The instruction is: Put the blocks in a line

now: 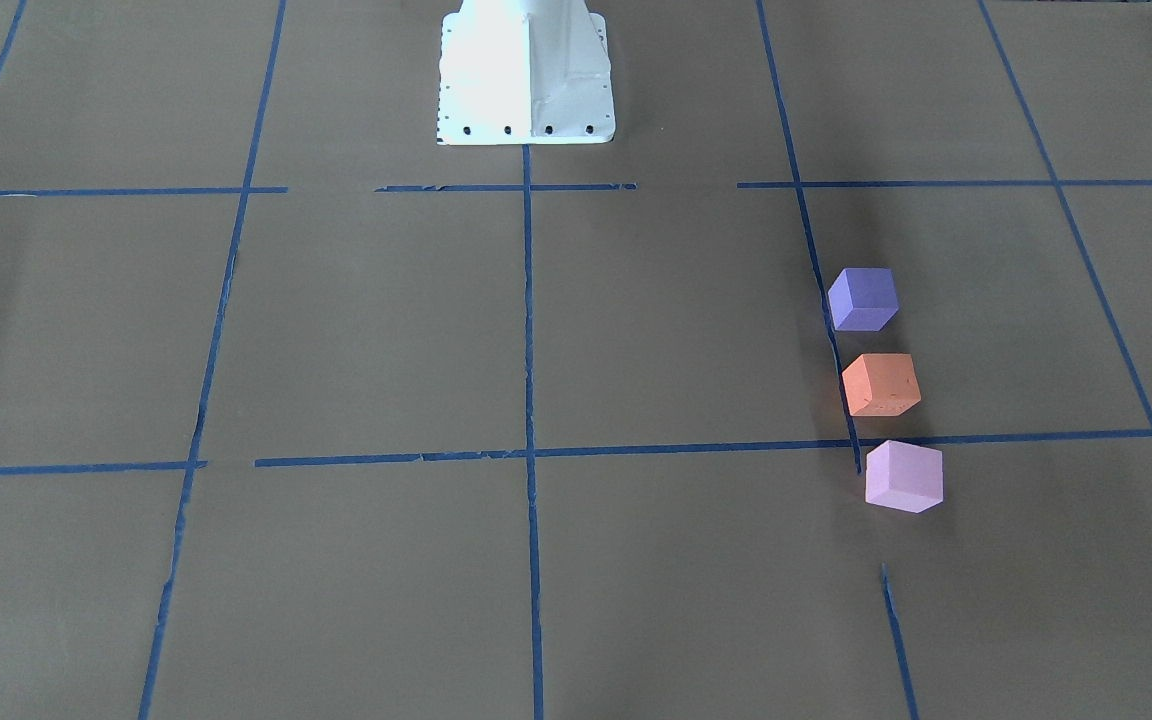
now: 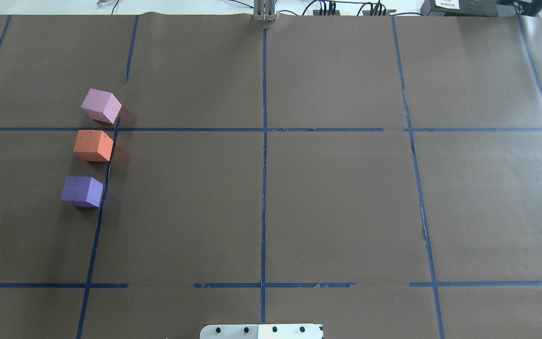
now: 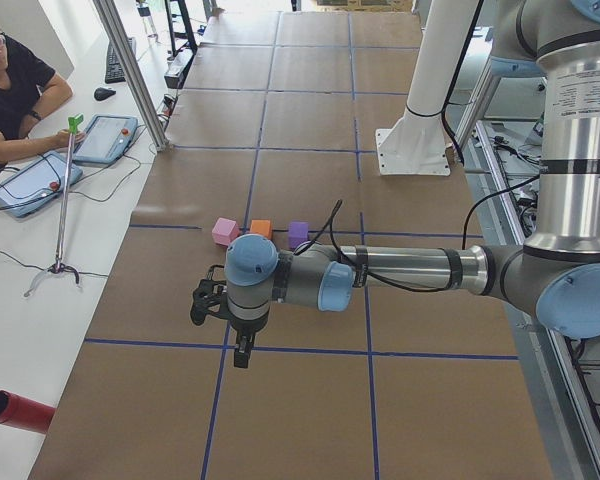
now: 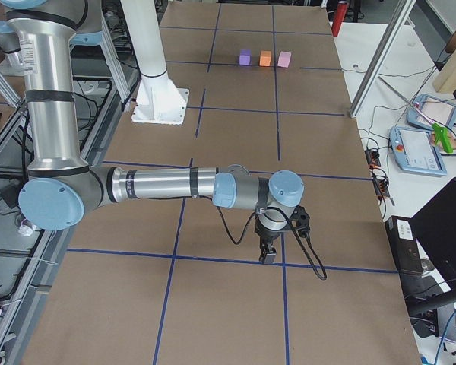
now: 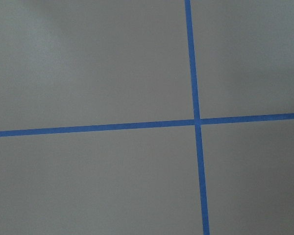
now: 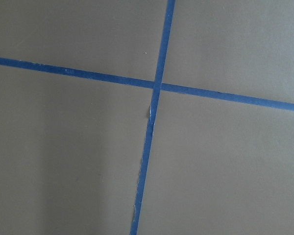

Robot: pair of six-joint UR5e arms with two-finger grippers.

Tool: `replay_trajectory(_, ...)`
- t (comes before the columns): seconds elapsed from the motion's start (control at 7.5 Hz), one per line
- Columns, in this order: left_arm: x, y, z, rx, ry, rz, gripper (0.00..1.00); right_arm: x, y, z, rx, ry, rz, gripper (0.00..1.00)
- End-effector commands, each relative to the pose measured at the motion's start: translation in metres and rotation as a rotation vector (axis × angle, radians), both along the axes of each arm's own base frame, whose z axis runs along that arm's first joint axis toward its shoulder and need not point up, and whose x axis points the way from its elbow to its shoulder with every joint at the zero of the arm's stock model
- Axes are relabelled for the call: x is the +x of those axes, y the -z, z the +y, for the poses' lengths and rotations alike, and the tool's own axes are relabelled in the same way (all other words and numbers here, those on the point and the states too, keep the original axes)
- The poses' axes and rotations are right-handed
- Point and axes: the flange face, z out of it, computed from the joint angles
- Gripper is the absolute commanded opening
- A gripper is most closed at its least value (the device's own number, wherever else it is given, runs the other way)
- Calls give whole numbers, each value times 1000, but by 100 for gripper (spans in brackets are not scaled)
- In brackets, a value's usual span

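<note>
Looking at the table (image 2: 337, 197) as a whole, we'd say this job is basically wrapped up. In the side views the left arm (image 3: 400, 268) and right arm (image 4: 159, 185) both stretch out low over bare paper, well apart from the cubes. The left gripper (image 3: 242, 358) and right gripper (image 4: 268, 255) point down at nothing. They only show from the side cameras, so we honestly can't tell whether the jaws are spread or pinched. Both wrist cams just see brown paper and crossed tape, no cube anywhere. Going by the overhead view, the three cubes sit out around 9 o'clock from the table's middle. They form a row running 12 to 6: the pink block (image 2: 101, 106) at the 12 o'clock end, the orange block (image 2: 93, 146) in the middle, the violet block (image 2: 82, 191) at the 6 o'clock end. They're near each other with small gaps, not touching, and the row runs just beside a blue tape line (image 2: 106, 179) on their 3 o'clock side. It leans a little, since pink sits slightly toward 3 o'clock and looks twisted compared with the others. Our read is that any next move is cosmetic: squaring pink up would need the left arm to come over, being the nearer one.
</note>
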Motion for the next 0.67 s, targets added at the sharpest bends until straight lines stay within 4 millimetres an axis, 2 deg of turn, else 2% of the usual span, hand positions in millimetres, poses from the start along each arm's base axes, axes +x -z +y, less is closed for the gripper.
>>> replay_trajectory(0.0, 1, 0, 0, 0, -2, 0, 100, 0, 0, 0, 1, 2, 0, 100)
replay_trajectory(0.53, 1, -1, 0, -6, -2, 0, 100, 0, 0, 0, 0, 1, 0, 100)
